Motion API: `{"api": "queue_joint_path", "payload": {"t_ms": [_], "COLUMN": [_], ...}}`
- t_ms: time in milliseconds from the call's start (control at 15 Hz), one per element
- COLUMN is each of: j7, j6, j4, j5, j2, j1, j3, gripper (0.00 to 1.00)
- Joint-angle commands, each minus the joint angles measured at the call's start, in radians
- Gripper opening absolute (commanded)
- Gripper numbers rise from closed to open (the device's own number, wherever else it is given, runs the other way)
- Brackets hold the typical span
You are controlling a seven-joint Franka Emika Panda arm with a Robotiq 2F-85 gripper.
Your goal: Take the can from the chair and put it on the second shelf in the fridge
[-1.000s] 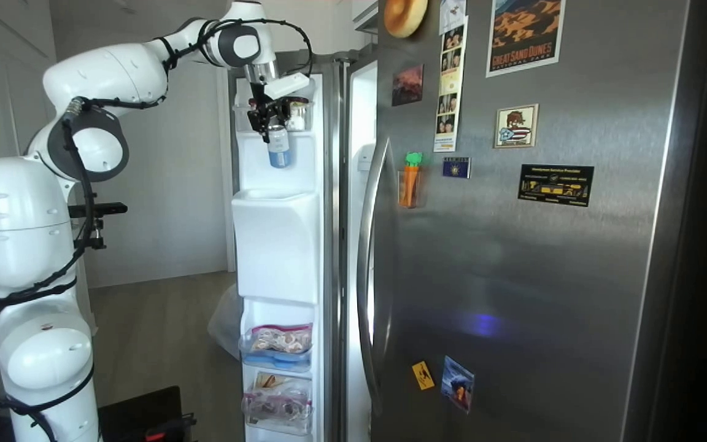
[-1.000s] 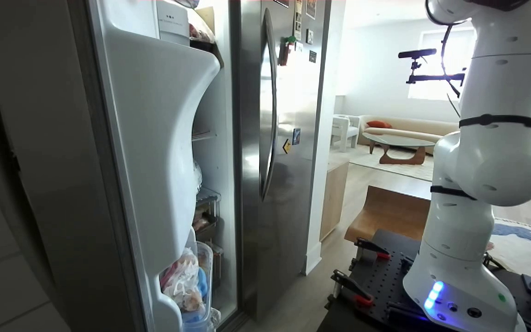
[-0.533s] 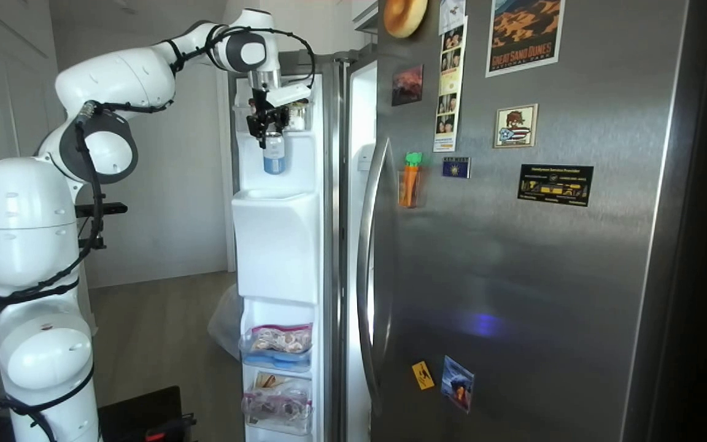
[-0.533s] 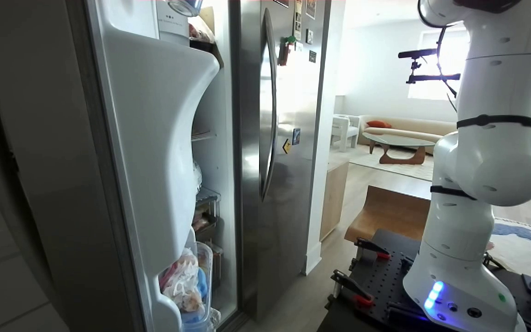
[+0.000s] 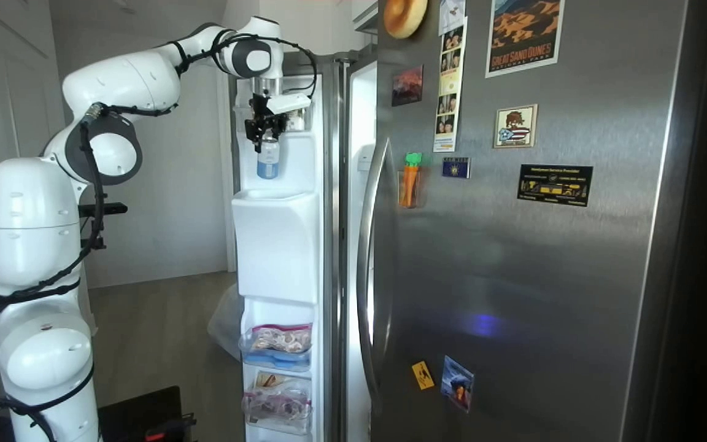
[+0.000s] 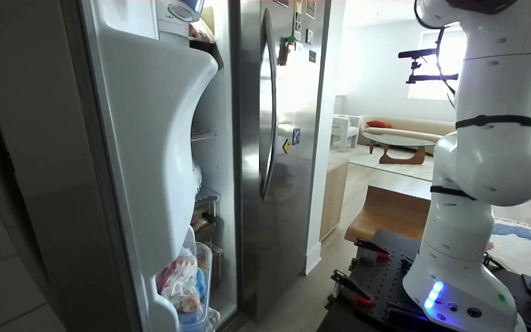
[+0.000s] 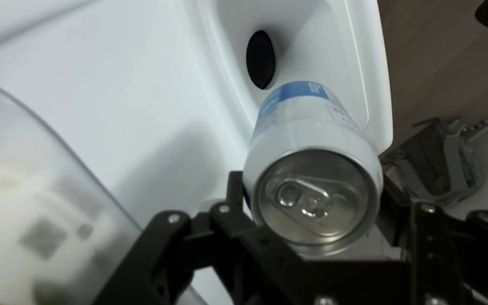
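The can [image 5: 268, 161], pale silver with a blue band at its lower end, hangs nearly upright in my gripper [image 5: 266, 130]. In the wrist view the black gripper fingers [image 7: 311, 195] press on both sides of the can [image 7: 307, 116] near its lid. Its lower end [image 6: 185, 10] shows at the top of an exterior view, where my gripper is out of view. The fridge [image 5: 501, 264] has its narrow door open. The can is above the ledge of the white housing [image 5: 275, 245] inside that door, with a visible gap below it. The brown chair [image 6: 392, 210] shows nothing on its seat.
A clear door bin [image 7: 49, 203] with blurred contents is close beside the can in the wrist view. Lower door bins hold bags [image 5: 283, 341]. The closed door has a long handle [image 5: 366, 276]. Fridge shelves [image 6: 203, 136] show behind the open door.
My gripper and the can have moved down and slightly left in an exterior view. The can's bottom has come into sight at the top elsewhere. The open door has shifted slightly.
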Motion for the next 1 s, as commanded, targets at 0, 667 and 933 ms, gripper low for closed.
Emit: {"api": "queue_joint_path", "payload": {"t_ms": [0, 667, 933], "j7": [-0.005, 0.006, 0.003], "j6": [-0.007, 0.016, 0.067], "j4": [0.005, -0.086, -0.103], "j5": [0.046, 0.005, -0.028], "j2": [0.017, 0.021, 0.021], "j1": [-0.006, 0.008, 0.019], "j3": [-0.001, 0.004, 0.011], "gripper": [0.47, 0.47, 0.47]}}
